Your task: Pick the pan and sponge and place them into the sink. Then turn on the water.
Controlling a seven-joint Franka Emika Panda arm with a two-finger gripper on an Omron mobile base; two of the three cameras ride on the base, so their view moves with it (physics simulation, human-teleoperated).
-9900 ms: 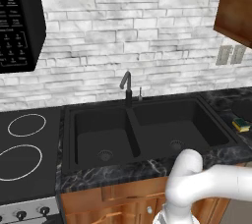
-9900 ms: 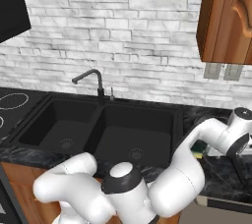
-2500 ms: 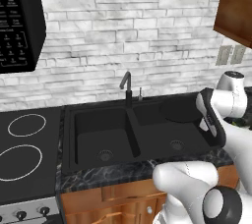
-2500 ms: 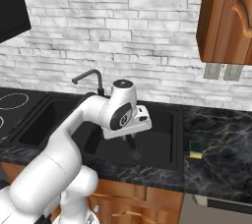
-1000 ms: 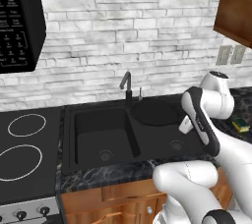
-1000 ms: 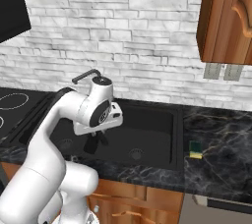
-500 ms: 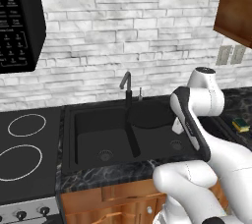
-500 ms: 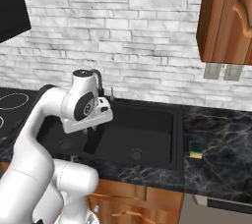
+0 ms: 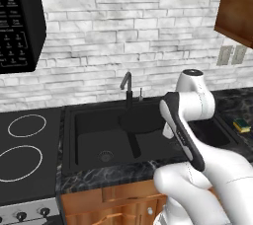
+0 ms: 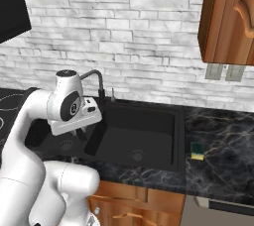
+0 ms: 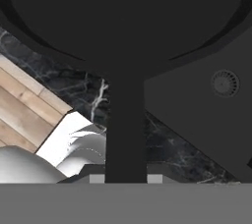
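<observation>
— How was your arm set at that moment?

— It rose from the base, bent at the elbow and reached forward and down over the sink (image 9: 89, 120). My hand (image 11: 126, 179) pointed into it, with the wrist low above the front rim.

— And the hand itself?

— Clamped on the pan's handle. From the hand view the straight black handle ran up between my fingertips (image 11: 97, 179) to the round body of the pan (image 11: 126, 16).

— Where did the pan sit, then?

— Held over the sink, about where the two basins meet; in the left base view its dark disc (image 9: 143, 120) lay just in front of the faucet (image 9: 127, 83). Whether it touched the basin floor, I could not tell.

— What was in the basins?

— The round drain (image 9: 105, 156) showed on the left basin's floor, and another drain (image 11: 224, 83) beside the pan.

— And the sponge?

— On the counter (image 10: 223, 170), right of the sink and well apart from my hand: yellow with a green top (image 10: 197, 150).
</observation>
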